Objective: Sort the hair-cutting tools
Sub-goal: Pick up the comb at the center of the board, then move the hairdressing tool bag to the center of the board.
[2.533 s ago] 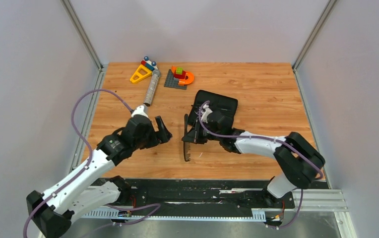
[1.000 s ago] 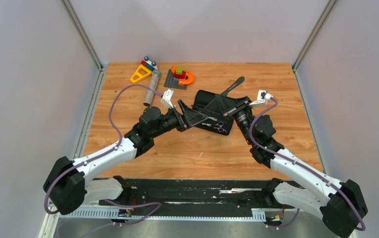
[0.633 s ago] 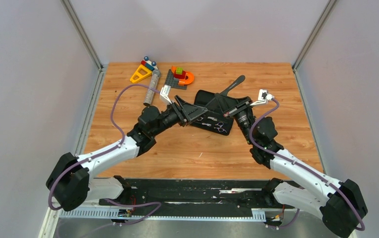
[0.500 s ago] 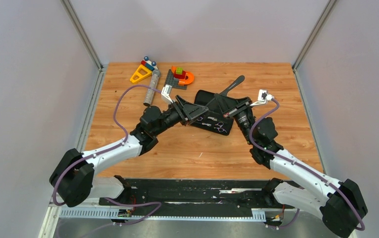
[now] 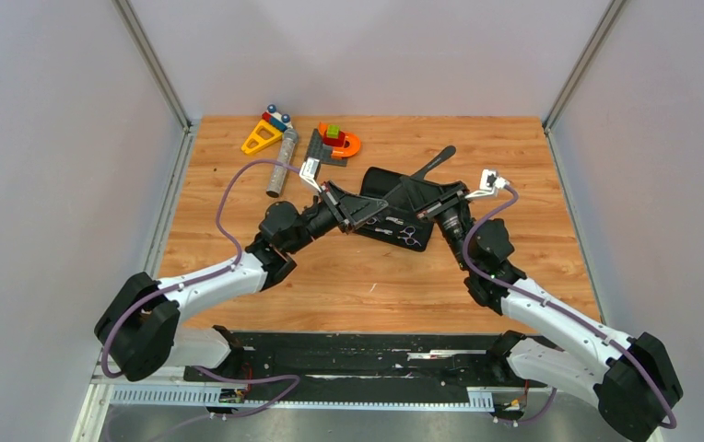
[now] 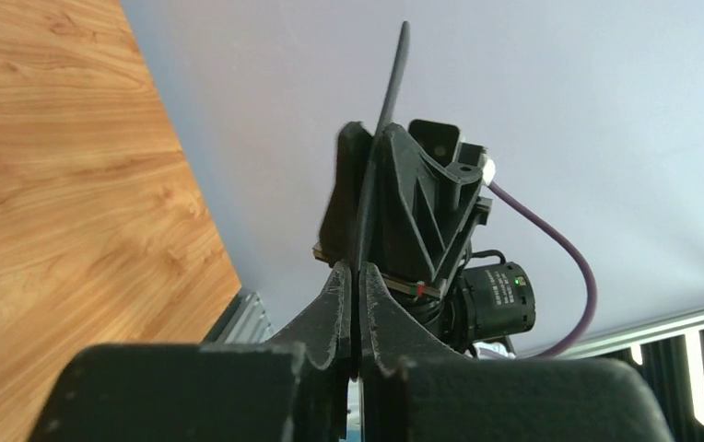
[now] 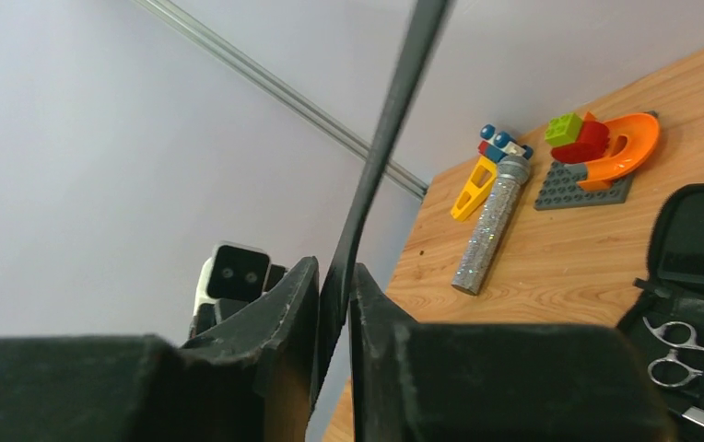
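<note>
Right wrist: long thin black comb [image 7: 378, 152], edge-on, in right gripper [image 7: 333, 276]

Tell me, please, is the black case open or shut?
Open: the black case lies spread in two halves, silver scissors showing inside.

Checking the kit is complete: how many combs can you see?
1. The black comb is pinched between the left gripper and right gripper over the black case; another could hide inside it.
</note>
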You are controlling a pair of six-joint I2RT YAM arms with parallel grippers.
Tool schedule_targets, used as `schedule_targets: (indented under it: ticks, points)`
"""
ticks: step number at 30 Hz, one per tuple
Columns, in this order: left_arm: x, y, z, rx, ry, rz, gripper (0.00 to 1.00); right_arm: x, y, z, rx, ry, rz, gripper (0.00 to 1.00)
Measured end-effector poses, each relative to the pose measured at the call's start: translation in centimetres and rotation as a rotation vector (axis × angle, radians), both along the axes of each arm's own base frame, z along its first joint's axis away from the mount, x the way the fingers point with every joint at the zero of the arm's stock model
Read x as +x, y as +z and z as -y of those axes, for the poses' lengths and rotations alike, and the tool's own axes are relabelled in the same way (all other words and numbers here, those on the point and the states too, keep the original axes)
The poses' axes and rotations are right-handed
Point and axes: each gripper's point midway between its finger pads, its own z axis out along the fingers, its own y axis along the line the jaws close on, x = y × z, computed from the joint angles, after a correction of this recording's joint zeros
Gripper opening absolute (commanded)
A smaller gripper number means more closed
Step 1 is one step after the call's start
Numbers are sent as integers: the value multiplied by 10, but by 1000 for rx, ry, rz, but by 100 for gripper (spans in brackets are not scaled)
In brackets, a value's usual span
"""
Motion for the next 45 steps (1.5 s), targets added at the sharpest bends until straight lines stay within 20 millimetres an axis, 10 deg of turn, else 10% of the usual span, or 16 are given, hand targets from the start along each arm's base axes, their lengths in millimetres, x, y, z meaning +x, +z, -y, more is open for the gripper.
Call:
schedule_targets:
  ticks: [6,13,25,45]
  points:
    - [4,-10,-5,15,16,-20,0,6,-18,3,-89,-34,-33,77]
    - [47,-62,-66,220,179,-131,0,23,-53,-3,-390,-53,-145,100]
    - [54,-149,-205,726,350,-367,0,58,-189,-29,-1045,147,-473,77]
    - [-7,-163,-250,1001,352,-420,0,60,-289,-93,-1251,607,-538,56]
